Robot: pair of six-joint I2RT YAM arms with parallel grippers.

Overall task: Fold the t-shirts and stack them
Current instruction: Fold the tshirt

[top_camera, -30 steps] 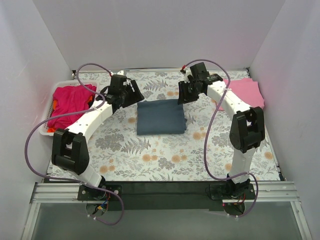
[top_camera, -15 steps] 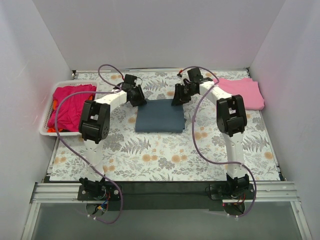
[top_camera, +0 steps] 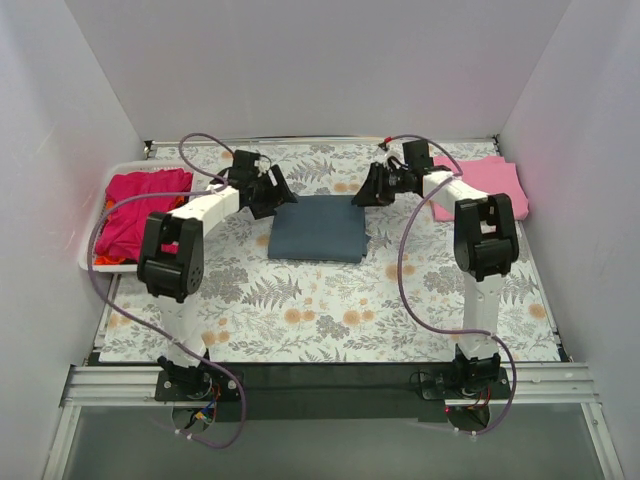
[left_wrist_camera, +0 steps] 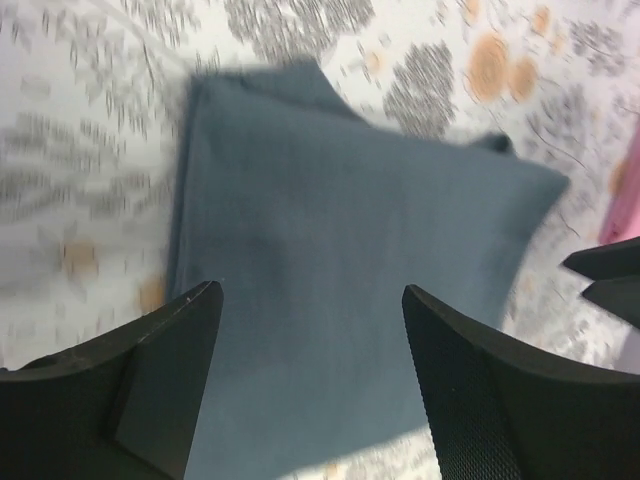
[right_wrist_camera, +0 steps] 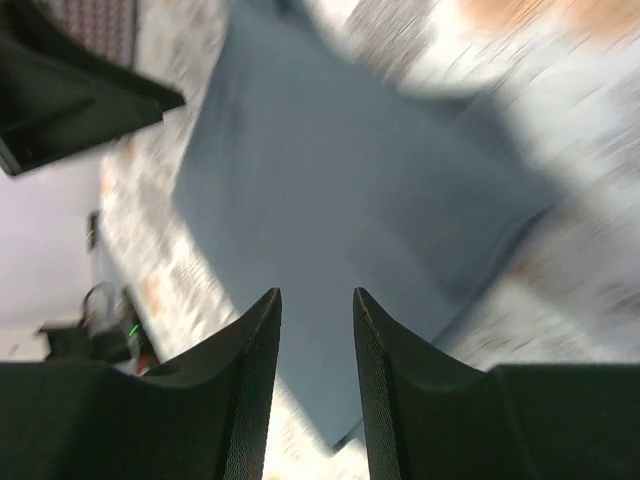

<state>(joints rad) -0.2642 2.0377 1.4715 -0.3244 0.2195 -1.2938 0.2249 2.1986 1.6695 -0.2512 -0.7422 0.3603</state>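
I am looking at the slate blue-grey t-shirt (top_camera: 320,229), folded into a flat rectangle and lying mid-table on the floral cloth (top_camera: 300,310), its longer side running left to right. It is sitting just nearward of both grippers. The left gripper (top_camera: 268,190) is hovering at its far left corner and the right gripper (top_camera: 372,188) at its far right corner, so neither arm is nearer. In the left wrist view the left gripper (left_wrist_camera: 310,295) is showing its fingers (left_wrist_camera: 165,370) spread wide over the cloth, holding nothing. The right gripper (right_wrist_camera: 315,295) is showing only a narrow gap, also empty.

I am counting one folded blue-grey shirt, one pink t-shirt (top_camera: 488,185) lying far right, nearer the right arm, and one magenta t-shirt (top_camera: 140,205) heaped in the white basket (top_camera: 92,262) at left. I am judging the pink one to be the stacking spot
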